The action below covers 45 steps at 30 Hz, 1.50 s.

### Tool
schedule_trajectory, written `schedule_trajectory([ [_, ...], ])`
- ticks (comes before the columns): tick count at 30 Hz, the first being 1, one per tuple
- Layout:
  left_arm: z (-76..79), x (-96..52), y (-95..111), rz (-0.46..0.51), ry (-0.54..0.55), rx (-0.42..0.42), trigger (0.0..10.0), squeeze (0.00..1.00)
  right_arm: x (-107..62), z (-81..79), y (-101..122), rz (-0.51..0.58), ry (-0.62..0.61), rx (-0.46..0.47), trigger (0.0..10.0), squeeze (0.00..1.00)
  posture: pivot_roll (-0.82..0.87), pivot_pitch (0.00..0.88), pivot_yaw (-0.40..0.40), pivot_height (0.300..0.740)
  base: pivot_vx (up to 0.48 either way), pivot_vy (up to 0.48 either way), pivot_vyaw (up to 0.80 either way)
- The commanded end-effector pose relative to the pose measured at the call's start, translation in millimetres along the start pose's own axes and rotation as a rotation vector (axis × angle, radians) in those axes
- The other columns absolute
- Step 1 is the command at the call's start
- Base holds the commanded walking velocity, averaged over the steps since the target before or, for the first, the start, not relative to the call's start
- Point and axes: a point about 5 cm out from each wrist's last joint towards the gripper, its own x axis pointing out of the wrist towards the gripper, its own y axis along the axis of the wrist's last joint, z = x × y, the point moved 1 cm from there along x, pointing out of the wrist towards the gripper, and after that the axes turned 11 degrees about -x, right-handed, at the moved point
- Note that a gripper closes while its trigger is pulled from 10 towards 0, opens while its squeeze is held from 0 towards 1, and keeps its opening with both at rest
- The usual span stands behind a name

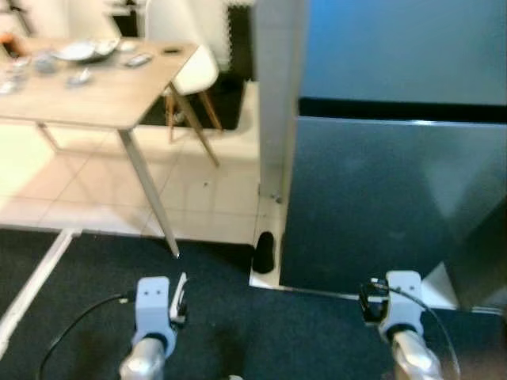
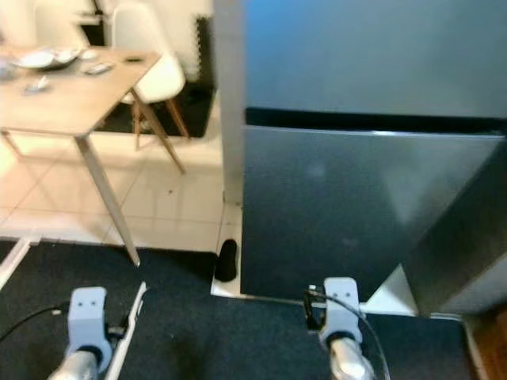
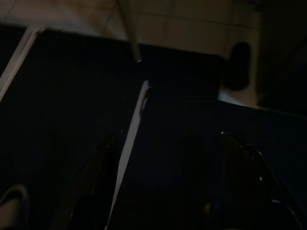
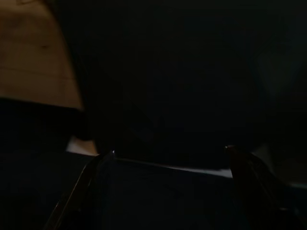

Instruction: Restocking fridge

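Note:
A tall steel fridge (image 1: 380, 198) stands right in front of me, with both its upper door (image 1: 396, 47) and lower door (image 2: 341, 206) closed. Both arms hang low before it, the left wrist (image 1: 154, 305) over the dark carpet and the right wrist (image 1: 400, 301) near the fridge's foot. In the dark left wrist view my left gripper (image 3: 170, 136) is open above the carpet, holding nothing. My right gripper (image 4: 170, 150) is also open and holds nothing, pointing at the fridge's dark lower front.
A wooden table (image 1: 95, 87) with dishes stands at the left on pale tiles, with a white chair (image 1: 186, 55) behind it. A small black object (image 1: 264, 252) sits at the fridge's left bottom corner. A white strip (image 1: 36, 281) crosses the dark carpet (image 1: 238, 317).

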Motion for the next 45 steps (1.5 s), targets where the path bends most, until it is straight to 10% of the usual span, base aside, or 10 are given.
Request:
schedule_trajectory([
  [1, 1.9, 0.0, -2.4, -0.014, -0.007, 0.009, 10.0, 0.0, -2.2, 1.3, -5.7, -0.018, -0.001, -0.004, 10.0, 0.0, 0.03, 0.041, -0.033, 0.74, 0.0, 0.0, 0.8],
  [45, 4.0, 1.5, -3.8, -0.017, -0.011, 0.008, 10.0, 0.0, -1.1, 2.8, -4.2, -0.012, 0.006, -0.024, 10.0, 0.0, 0.02, 0.039, -0.037, 0.74, 0.0, 0.0, 0.8],
])
